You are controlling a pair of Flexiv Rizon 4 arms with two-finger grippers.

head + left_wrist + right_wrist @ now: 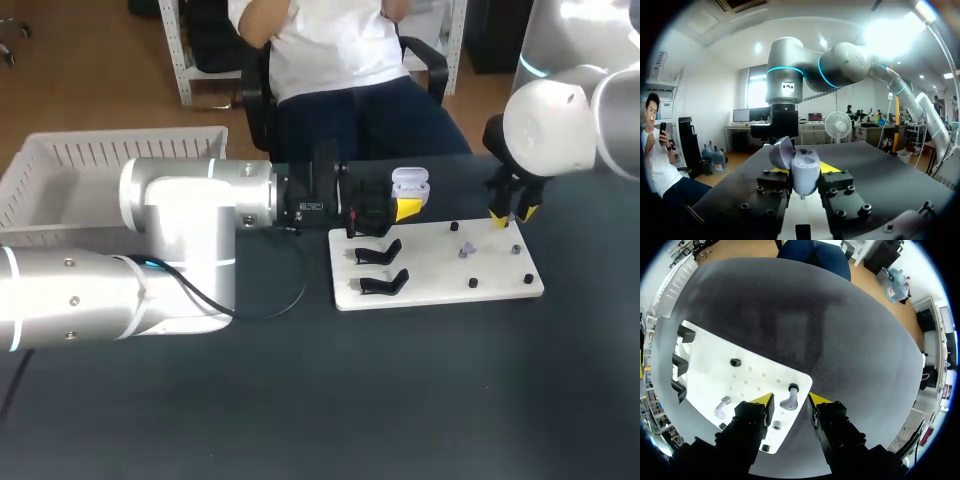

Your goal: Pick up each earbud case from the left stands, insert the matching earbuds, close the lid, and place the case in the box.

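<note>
A white earbud case with its lid swung open is held above the table at the far edge of the white board. My left gripper is shut on the case. In the left wrist view the case stands upright between the fingers of my left gripper. My right gripper hangs over the board's far right corner. In the right wrist view my right gripper is open, with a pale earbud between its fingers; neither tip touches it. A second earbud lies beside it.
Three black case stands sit on the board's left side, with small black pegs on its right. A white slatted basket stands at the far left of the dark table.
</note>
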